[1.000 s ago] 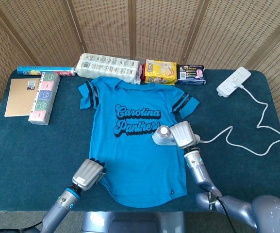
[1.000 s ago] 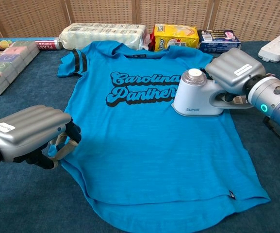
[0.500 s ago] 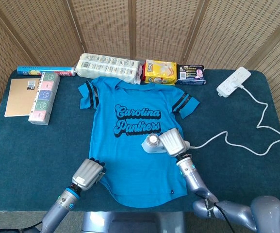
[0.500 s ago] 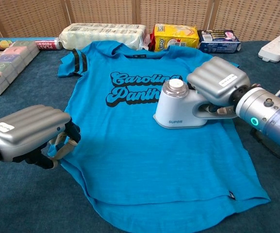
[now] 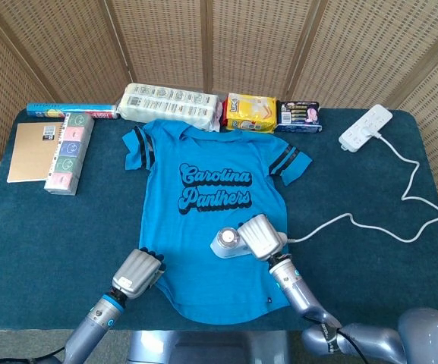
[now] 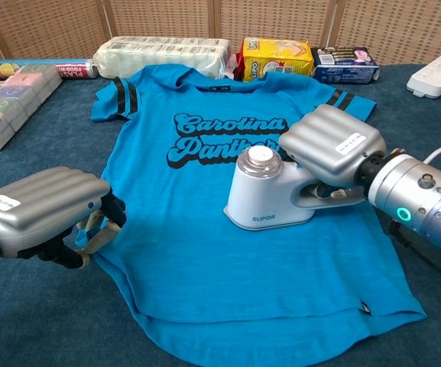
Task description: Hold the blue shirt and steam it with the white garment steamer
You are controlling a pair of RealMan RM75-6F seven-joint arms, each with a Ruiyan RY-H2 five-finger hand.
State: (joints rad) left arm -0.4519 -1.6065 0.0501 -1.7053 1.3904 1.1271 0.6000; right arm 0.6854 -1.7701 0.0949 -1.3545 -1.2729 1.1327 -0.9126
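The blue shirt (image 5: 215, 216) (image 6: 205, 252) with "Carolina Panthers" print lies flat on the dark blue table. My right hand (image 5: 261, 236) (image 6: 329, 144) grips the handle of the white garment steamer (image 5: 228, 244) (image 6: 262, 191), which rests on the shirt's lower middle, below the lettering. My left hand (image 5: 137, 272) (image 6: 44, 210) lies at the shirt's lower left edge with curled fingers pinching the hem there. The steamer's cord (image 5: 363, 220) trails right to a power strip (image 5: 366, 127).
Along the back stand a long white pack (image 5: 171, 105), a yellow pack (image 5: 250, 113) and a dark box (image 5: 299, 116). A column of pastel packs (image 5: 68, 152), a brown notebook (image 5: 32, 150) and a blue-red tube (image 5: 59, 111) lie at far left. A wicker screen stands behind the table.
My right hand has slid the steamer down and to the left across the shirt, from beside the lettering to the lower middle. The left hand has stayed put.
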